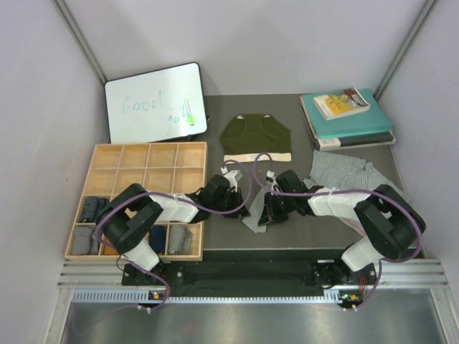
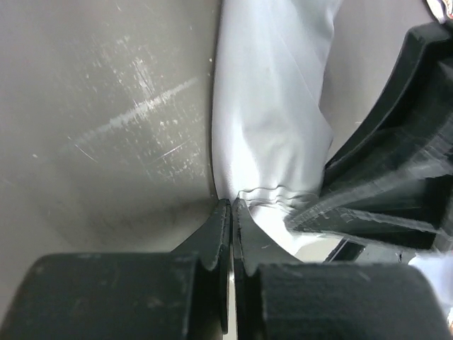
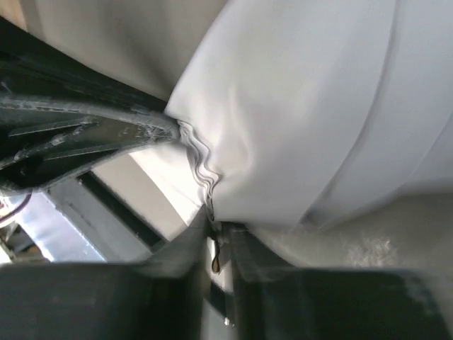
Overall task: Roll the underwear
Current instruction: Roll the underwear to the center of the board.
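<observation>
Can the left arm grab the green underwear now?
Probably not yet: the left gripper is shut on the grey underwear. The green underwear lies just beyond, nothing between, once it lets go.

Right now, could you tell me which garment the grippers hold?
The plain light grey underwear, pinched by left gripper and right gripper; olive green underwear and patterned underwear lie untouched.

Wooden divided tray [image 1: 143, 145] on the left of the dark surface [image 1: 294, 240], whiteboard [image 1: 155, 102] with blue and green scrawl propped just behind the tray, teal book stack [image 1: 351, 123] far to the tray's right, small yellow-covered book [image 1: 342, 103] on top
</observation>
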Robot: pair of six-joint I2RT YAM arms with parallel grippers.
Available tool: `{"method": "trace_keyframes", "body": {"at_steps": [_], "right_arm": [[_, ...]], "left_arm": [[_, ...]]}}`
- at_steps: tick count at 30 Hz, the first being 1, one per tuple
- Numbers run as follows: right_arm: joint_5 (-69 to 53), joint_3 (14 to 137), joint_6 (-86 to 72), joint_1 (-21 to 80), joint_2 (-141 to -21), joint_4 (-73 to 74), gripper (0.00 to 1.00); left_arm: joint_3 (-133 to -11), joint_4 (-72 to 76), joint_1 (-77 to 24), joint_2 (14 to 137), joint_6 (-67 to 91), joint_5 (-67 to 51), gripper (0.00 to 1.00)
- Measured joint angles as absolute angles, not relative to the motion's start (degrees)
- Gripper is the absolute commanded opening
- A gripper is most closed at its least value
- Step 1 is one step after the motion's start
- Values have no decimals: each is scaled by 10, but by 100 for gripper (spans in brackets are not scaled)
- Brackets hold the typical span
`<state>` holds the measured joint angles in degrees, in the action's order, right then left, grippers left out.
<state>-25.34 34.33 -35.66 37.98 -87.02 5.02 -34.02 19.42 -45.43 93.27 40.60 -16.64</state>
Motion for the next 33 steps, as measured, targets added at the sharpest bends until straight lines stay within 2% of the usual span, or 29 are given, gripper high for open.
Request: {"method": "trace_keyframes", "body": {"at_steps": [1,2,5,8,13,17,21,25,33], "right_arm": [[-249,343,-354,380,-863,60,41],[-244,344,-349,380,-851,72,55],[-206,346,-324,379,-799,119,68],[-156,344,-300,384,-736,173,72],[-48,342,-267,468,-630,204,72],[52,342,-242,587,-616,192,72],[145,342,-215,675,-641,165,70],[232,357,-180,752,-711,136,61],[276,380,-138,786,-800,89,50]], "left_arm": [[-340,193,-454,933,406,-167,0],[-340,190,-454,932,408,-167,0],[-351,163,-454,930,410,-169,0],[-374,117,-452,931,411,-176,0],[-397,69,-440,938,413,-202,0],[-409,48,-426,952,420,-230,0],[-418,41,-412,965,425,-257,0],[-425,30,-404,972,428,-273,0],[-431,22,-397,980,429,-291,0]]}}
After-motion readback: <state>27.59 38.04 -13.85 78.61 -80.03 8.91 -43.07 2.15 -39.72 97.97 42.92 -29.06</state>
